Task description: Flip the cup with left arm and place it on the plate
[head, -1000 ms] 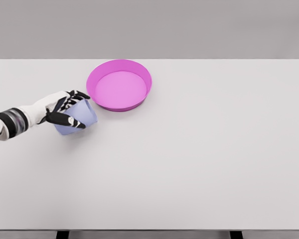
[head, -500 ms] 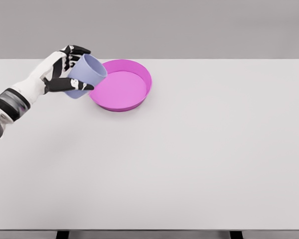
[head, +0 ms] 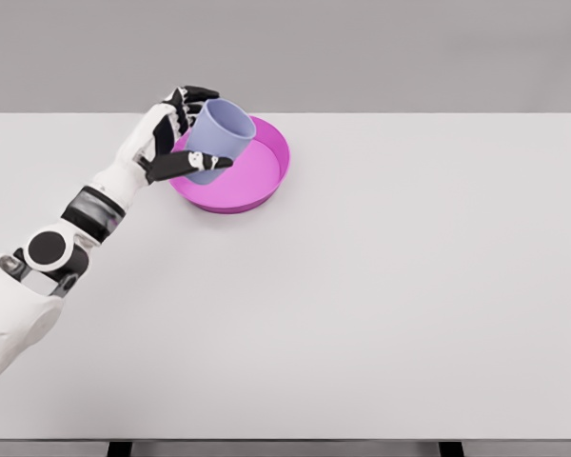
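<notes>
Fingers (head: pixel 192 164) of left hand (head: pixel 164 141) wrapped around lavender cup (head: pixel 219 136), thumb across its near side. Cup tilted, open mouth up and toward the right, held above the left part of magenta plate (head: pixel 271 176). Smooth matte cup wall, round rim; shallow round plate with raised edge. White worktop (head: pixel 381 286) bare and wide on the right and in front.

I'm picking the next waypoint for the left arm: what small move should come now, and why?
Probably a short descent while righting the cup. The left hand grips it over the left part of the pink plate, mouth tilted up and to the right, apparently not yet resting on it.
</notes>
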